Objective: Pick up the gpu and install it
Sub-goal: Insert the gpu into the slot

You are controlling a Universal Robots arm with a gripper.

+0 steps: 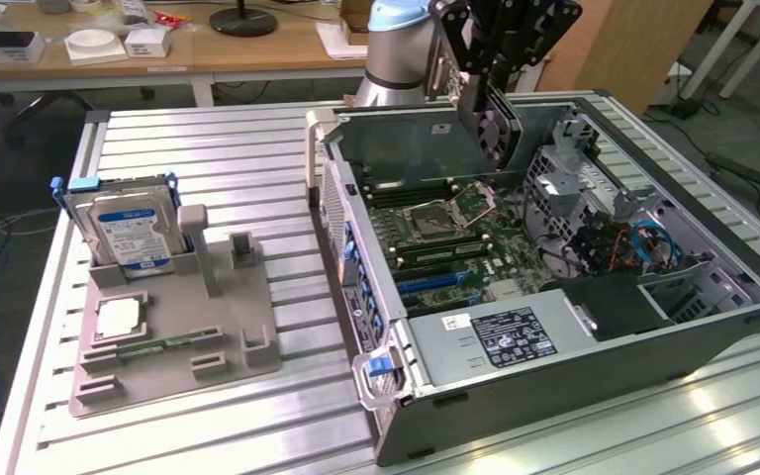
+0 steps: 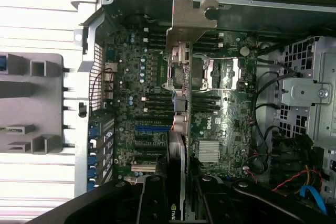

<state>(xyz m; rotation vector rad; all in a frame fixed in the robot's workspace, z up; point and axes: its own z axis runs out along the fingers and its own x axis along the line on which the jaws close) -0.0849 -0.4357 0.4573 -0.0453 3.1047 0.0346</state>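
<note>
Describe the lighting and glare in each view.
Exterior view: light leaves bright glare patches on the slatted table beside the case. Wrist view: the table slats wash out to white, the motherboard catches a shiny streak, and the metal bracket of the gpu gleams against the dark case interior.

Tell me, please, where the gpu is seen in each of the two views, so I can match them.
Exterior view: the gpu hangs upright in the gripper, above the open computer case, near the picture's top.
Wrist view: the gpu is edge-on, reaching from the gripper across the motherboard to its silver bracket.
Shared landmark: the CPU socket.
</note>
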